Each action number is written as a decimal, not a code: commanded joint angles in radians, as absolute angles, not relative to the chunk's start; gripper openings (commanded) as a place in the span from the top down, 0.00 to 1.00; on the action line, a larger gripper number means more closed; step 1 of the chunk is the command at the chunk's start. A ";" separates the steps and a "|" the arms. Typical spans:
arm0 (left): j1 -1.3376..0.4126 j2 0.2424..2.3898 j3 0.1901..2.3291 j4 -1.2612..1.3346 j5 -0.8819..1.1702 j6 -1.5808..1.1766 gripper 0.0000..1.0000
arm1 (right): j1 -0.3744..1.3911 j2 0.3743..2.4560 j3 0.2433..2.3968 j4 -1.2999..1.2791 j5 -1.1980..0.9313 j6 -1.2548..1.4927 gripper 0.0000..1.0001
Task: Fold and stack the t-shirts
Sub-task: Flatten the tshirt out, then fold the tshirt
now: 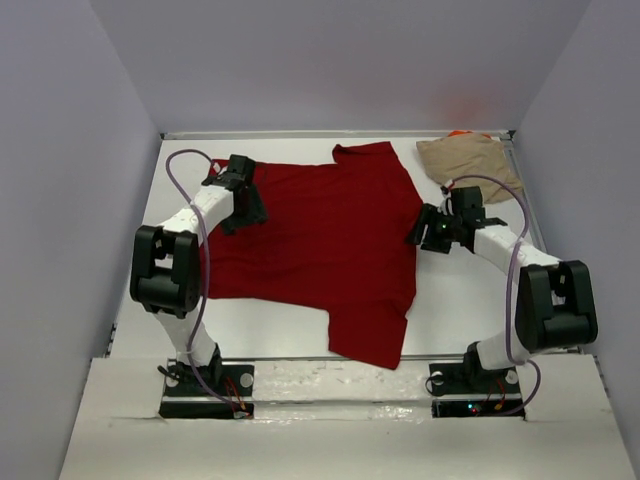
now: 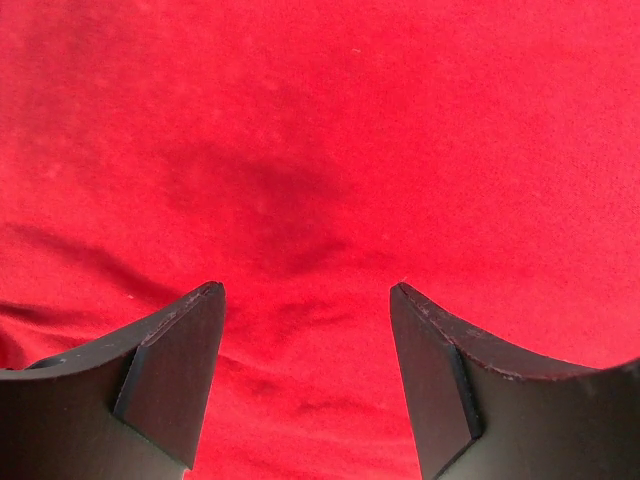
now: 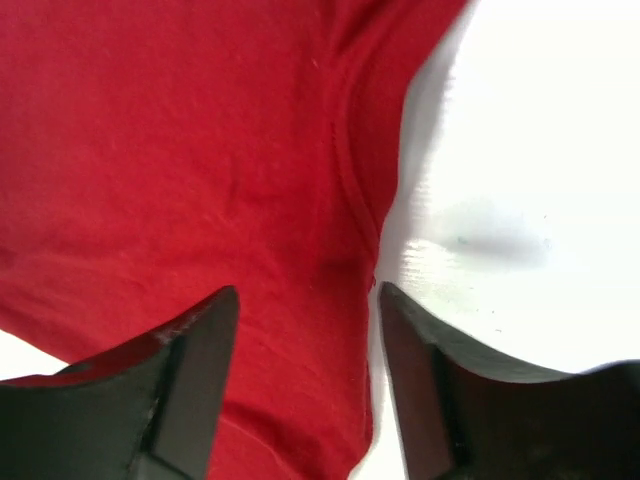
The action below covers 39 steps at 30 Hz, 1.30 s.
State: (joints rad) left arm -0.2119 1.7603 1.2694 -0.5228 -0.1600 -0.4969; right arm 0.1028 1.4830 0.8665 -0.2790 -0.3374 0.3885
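**Operator:** Report the work surface and the largest item.

**Technician:** The white table (image 1: pixel 470 300) carries the dark red t-shirt (image 1: pixel 320 250), which lies spread open and mostly flat across the centre. One corner reaches toward the far edge and another toward the near edge, between the two arm bases.

**Operator:** Arm positions?

**Technician:** The left arm (image 1: pixel 175 270) reaches over the shirt's far left part. The right arm (image 1: pixel 540 290) reaches in to the shirt's right edge.

**Operator:** Other garments?

**Technician:** The tan t-shirt (image 1: pixel 468 162) lies crumpled in the far right corner, apart from the red one.

**Operator:** State of the claws?

**Technician:** The left gripper (image 1: pixel 245 205) is above red cloth. In its wrist view the jaws stand wide apart and nothing is held, with lightly wrinkled red cloth (image 2: pixel 320 120) filling the frame. The right gripper (image 1: pixel 420 232) also has its jaws spread and holds nothing. Its wrist view shows it astride the shirt's border, with one finger (image 3: pixel 190 380) over red cloth (image 3: pixel 180 150) and the other over bare table (image 3: pixel 520 150). A stitched seam runs down between them. Contact with the cloth cannot be confirmed for either claw.

**Operator:** Smallest item?

**Technician:** A sliver of orange fabric (image 1: pixel 459 133) shows at the tan shirt's far edge.
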 commanded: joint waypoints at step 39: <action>-0.287 1.779 1.405 -0.604 -0.178 -0.443 0.24 | 0.212 1.580 1.089 -0.331 -0.386 0.365 1.00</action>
